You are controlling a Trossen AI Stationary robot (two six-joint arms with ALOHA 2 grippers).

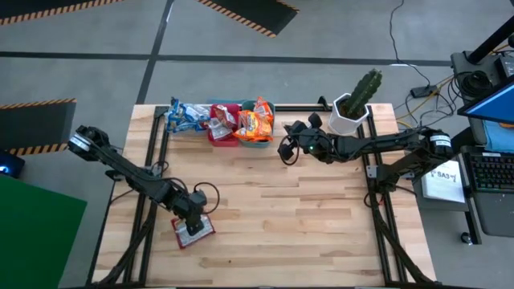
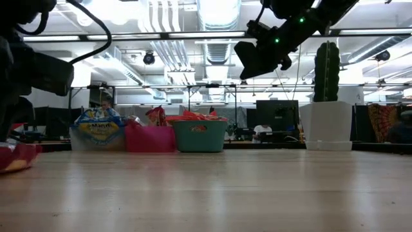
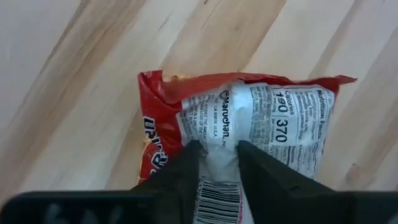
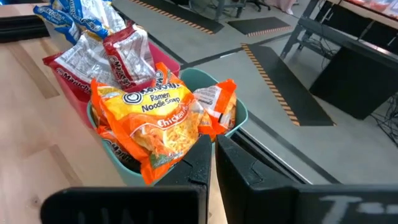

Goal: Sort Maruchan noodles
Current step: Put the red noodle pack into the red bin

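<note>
Wooden tabletop held one red packet — left end effector pinched its middle, likely to lift; right end effector hovered shut beside the teal bin.

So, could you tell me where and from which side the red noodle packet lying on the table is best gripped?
From straight above, across its middle. The red packet lies flat, back side up, and its crinkly film puckers into a ridge there. The left gripper is already pinching that fold from above.
</note>
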